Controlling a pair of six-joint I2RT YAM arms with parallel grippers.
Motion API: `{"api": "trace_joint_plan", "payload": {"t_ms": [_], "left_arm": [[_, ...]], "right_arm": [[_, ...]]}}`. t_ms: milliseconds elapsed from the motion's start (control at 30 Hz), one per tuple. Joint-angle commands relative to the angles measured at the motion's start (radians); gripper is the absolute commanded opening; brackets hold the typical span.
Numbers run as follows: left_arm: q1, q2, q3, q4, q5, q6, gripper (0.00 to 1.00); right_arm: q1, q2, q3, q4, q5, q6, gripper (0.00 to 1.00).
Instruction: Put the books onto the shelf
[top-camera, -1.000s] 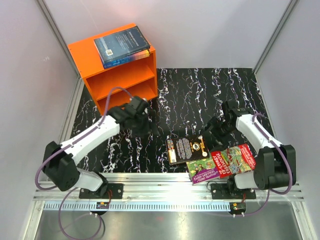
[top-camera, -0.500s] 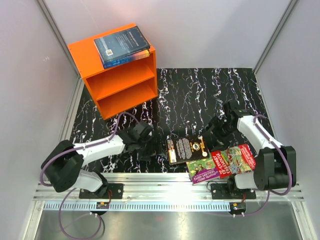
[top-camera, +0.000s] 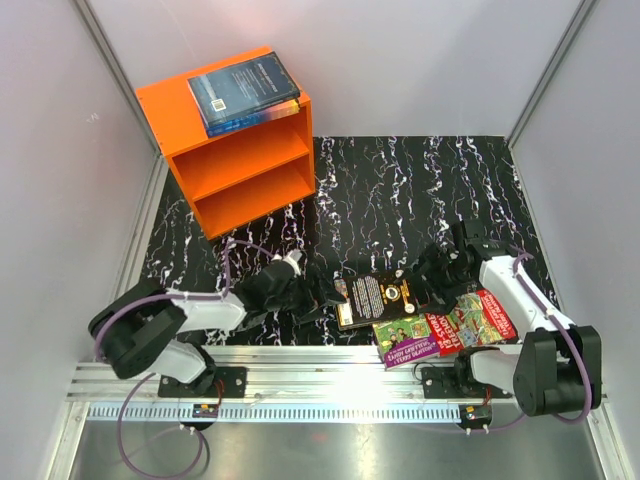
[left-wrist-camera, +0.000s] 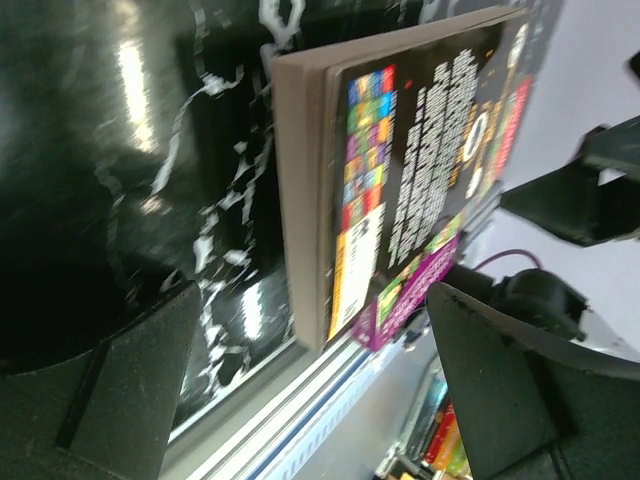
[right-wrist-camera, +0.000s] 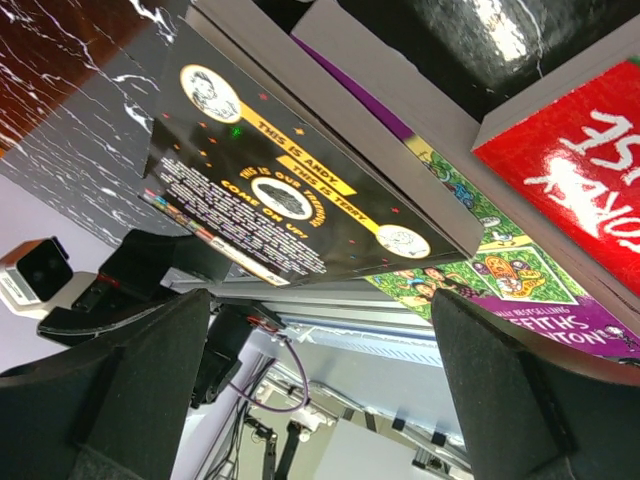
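The orange shelf (top-camera: 245, 165) stands at the back left, and the large blue book (top-camera: 243, 93) lies flat on its top. Of the other books, the black one with yellow marks (top-camera: 375, 298) (left-wrist-camera: 420, 170) (right-wrist-camera: 270, 190) lies near the front edge, partly over the green-purple book (top-camera: 410, 342) (right-wrist-camera: 500, 280). The red book (top-camera: 482, 315) (right-wrist-camera: 570, 170) lies to their right. My left gripper (top-camera: 318, 296) (left-wrist-camera: 320, 400) is open, low at the black book's left edge. My right gripper (top-camera: 432, 276) (right-wrist-camera: 325, 390) is open at its right edge. Neither holds anything.
The books lie on a black marbled mat (top-camera: 400, 190). An aluminium rail (top-camera: 330, 365) carrying both arm bases runs right in front of them. White walls close in the left, back and right. Both shelf compartments show nothing inside.
My left arm has swung from near the shelf down and right, low to the black book's left edge. My right gripper has barely moved at the book's right edge.
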Motion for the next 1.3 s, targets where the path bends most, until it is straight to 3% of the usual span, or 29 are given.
{"api": "trace_joint_plan", "payload": {"t_ms": [0,200,267,400,633,767,900,967,1067,1133,1267], "left_arm": [[-0.020,0.075,-0.007,0.256,-0.026,-0.070,0.99],[-0.074,0.235,0.041,0.346,-0.052,-0.126,0.96],[-0.091,0.250,0.044,0.343,-0.076,-0.139,0.90],[-0.097,0.234,0.046,0.304,-0.105,-0.142,0.63],[-0.097,0.230,0.055,0.278,-0.127,-0.133,0.45],[-0.097,0.244,0.087,0.284,-0.127,-0.126,0.30],[-0.097,0.255,0.128,0.269,-0.122,-0.114,0.03],[-0.097,0.224,0.148,0.241,-0.118,-0.110,0.00],[-0.095,0.124,0.188,0.076,-0.134,-0.064,0.00],[-0.095,0.051,0.280,-0.147,-0.173,0.021,0.00],[-0.060,-0.110,0.453,-0.432,-0.223,0.130,0.00]], "right_arm": [[-0.004,-0.039,-0.010,0.019,-0.024,0.015,1.00],[-0.005,-0.056,-0.009,-0.007,-0.018,0.003,1.00],[-0.004,-0.065,-0.004,-0.017,-0.018,-0.007,1.00],[-0.004,-0.070,-0.003,-0.025,-0.016,-0.021,1.00],[-0.004,-0.068,-0.006,-0.019,-0.030,-0.037,1.00],[-0.005,-0.065,0.003,-0.031,-0.036,-0.057,1.00],[-0.005,-0.068,0.017,-0.050,-0.039,-0.077,1.00],[-0.004,-0.076,0.025,-0.060,-0.041,-0.077,1.00],[-0.004,-0.103,0.054,-0.083,-0.039,-0.062,1.00],[-0.005,-0.137,0.107,-0.114,-0.031,-0.044,1.00],[-0.005,-0.177,0.270,-0.161,-0.024,0.012,1.00]]}}
